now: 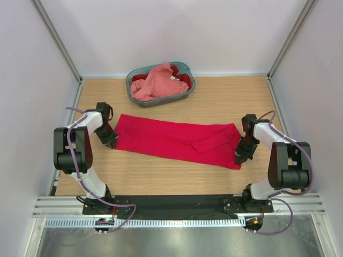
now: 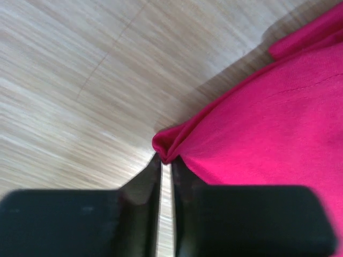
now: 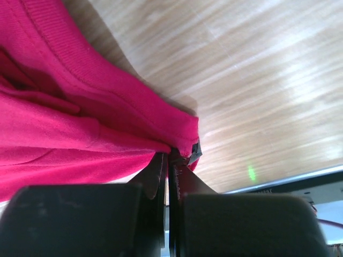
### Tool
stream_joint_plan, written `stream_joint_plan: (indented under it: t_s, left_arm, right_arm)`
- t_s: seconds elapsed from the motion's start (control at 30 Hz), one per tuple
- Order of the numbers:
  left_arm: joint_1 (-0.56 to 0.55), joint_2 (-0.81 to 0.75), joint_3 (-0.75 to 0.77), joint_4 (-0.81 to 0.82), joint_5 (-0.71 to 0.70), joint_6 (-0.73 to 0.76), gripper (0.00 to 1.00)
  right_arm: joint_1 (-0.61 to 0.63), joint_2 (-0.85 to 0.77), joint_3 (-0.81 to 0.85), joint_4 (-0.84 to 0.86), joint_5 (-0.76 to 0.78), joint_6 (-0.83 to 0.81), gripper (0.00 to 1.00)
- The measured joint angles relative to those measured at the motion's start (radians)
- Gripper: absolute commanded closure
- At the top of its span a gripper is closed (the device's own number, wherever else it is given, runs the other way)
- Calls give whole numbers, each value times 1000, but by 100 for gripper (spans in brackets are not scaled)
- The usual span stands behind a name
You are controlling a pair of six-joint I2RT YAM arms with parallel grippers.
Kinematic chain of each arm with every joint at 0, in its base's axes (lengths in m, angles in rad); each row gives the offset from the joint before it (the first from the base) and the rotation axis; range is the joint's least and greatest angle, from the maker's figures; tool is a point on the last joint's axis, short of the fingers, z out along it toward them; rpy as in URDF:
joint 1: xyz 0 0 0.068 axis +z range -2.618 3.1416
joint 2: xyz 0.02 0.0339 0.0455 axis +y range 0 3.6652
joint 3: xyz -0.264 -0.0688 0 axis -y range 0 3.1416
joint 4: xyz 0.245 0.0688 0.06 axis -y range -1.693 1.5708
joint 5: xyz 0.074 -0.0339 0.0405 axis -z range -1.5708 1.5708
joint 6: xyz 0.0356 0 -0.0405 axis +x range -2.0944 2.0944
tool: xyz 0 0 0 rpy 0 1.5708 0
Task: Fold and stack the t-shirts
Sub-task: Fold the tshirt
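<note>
The crimson t-shirt [image 1: 177, 140], folded into a long band, lies across the middle of the top view on the wooden surface [image 1: 230, 101]. How many layers it has is hard to make out. At upper centre the grey-blue basket [image 1: 162, 100] holds the salmon pink t-shirt [image 1: 154, 84], which covers most of the darker red t-shirt [image 1: 183, 78]. The left gripper [image 1: 112, 142] sits at the band's left end, its jaws nearly together and pinching a small fold of the cloth edge. The right gripper [image 1: 241, 158] is clamped on the lower right corner.
</note>
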Motion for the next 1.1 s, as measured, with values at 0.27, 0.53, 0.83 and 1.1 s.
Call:
stream_joint_plan:
  t_s: [0.27,0.53,0.83,1.1]
  left_arm:
    - [0,-135,-38,-65,-48,-18,40]
    - [-3,-386,-43,-97,-26,-18,48]
    - [-66,-476,-97,-85,101,-22,53]
    - [-78,-489,-121,-85,151,-35,53]
  right_arm:
    - [-2,-115,24,-81,29,-22,48]
    - [5,-140,175,-37,-72,-71,44]
    - [64,34,176,168,-259,52,55]
    - [140,92,131,282,-296,163,57]
